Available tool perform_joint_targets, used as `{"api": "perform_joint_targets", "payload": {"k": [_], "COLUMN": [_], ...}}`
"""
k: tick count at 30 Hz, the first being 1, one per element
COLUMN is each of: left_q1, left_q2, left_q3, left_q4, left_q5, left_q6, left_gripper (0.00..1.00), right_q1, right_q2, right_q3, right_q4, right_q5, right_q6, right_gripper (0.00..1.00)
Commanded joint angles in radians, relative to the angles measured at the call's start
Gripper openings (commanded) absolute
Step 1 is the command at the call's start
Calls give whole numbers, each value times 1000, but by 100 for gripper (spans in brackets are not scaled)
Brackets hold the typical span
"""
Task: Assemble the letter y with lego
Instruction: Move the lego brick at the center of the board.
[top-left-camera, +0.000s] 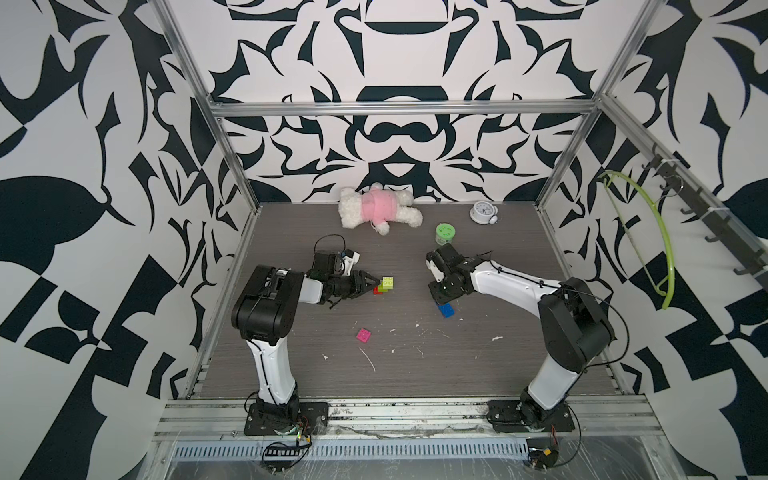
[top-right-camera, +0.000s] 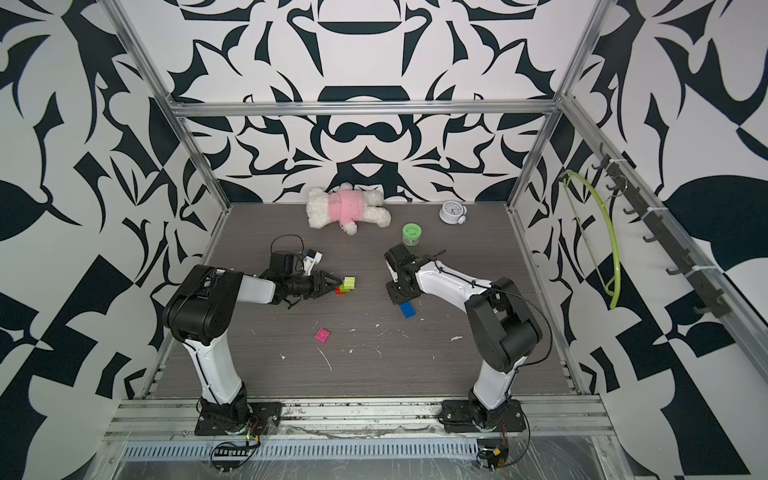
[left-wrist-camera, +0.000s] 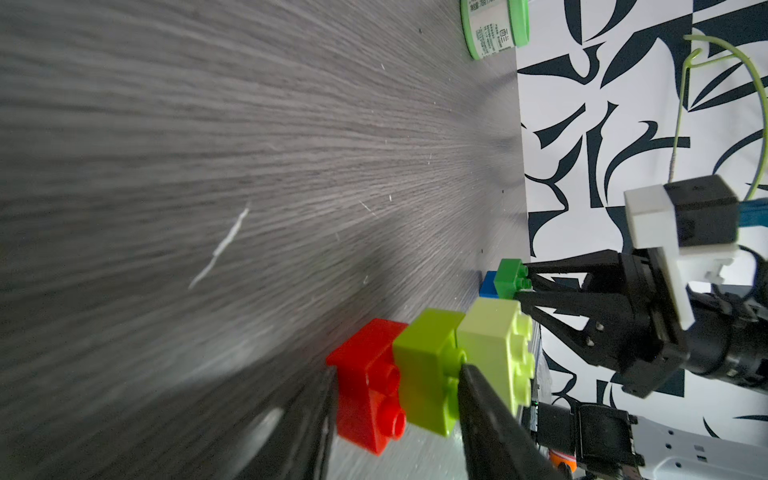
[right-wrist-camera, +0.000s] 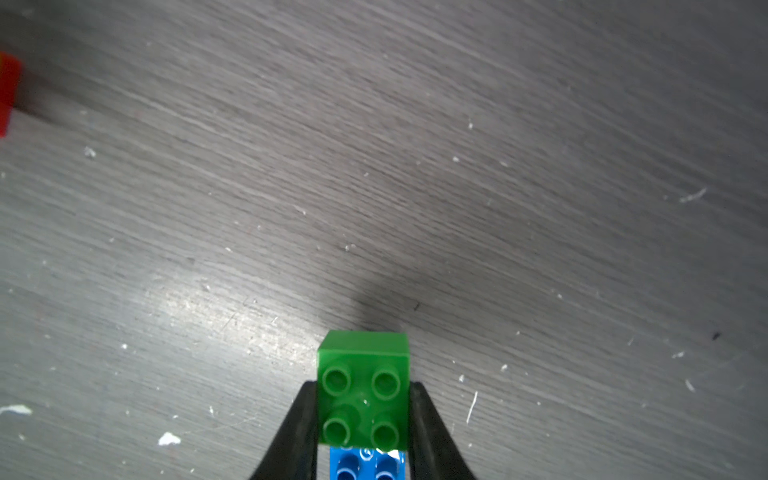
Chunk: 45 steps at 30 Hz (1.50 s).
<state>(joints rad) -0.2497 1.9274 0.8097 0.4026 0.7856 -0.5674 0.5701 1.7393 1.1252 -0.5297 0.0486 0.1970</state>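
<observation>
Red (left-wrist-camera: 365, 374), lime (left-wrist-camera: 424, 353) and pale yellow-green (left-wrist-camera: 494, 332) lego bricks are stacked upright in steps, red lowest, on the table; in both top views they sit at mid-table (top-left-camera: 385, 286) (top-right-camera: 347, 284). My left gripper (left-wrist-camera: 395, 370) (top-left-camera: 376, 286) is shut across the red and lime bricks. My right gripper (right-wrist-camera: 361, 390) is shut on a green brick (right-wrist-camera: 362, 386) that sits on one end of the blue brick (right-wrist-camera: 365, 463) (top-left-camera: 446, 309). A pink brick (top-left-camera: 364, 335) (top-right-camera: 322, 335) lies loose nearer the front.
A white plush toy in pink (top-left-camera: 380, 208) lies at the back. A green-lidded jar (top-left-camera: 444, 235) and a small clock (top-left-camera: 482, 212) stand at the back right. A green hanger (top-left-camera: 660, 241) hangs on the right wall. White flecks dot the table.
</observation>
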Motion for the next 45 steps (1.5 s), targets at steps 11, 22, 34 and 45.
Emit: {"api": "perform_joint_targets", "payload": {"k": [11, 22, 34, 45], "left_q1": [0, 0, 0, 0], "left_q2": [82, 77, 78, 77], "left_q3": [-49, -50, -49, -47], "left_q4": [-229, -231, -229, -229], "left_q5": [-169, -172, -171, -171], "left_q6": [31, 34, 34, 34], "left_gripper": [51, 51, 51, 51], "right_q1": [164, 173, 180, 183], "right_q2": [-16, -7, -54, 48], "right_q3": [-250, -353, -355, -247], "right_q4": [42, 177, 248, 284], "right_q5": [209, 70, -62, -347], "right_q6": [369, 430, 196, -186], "right_gripper": [0, 0, 0, 0]}}
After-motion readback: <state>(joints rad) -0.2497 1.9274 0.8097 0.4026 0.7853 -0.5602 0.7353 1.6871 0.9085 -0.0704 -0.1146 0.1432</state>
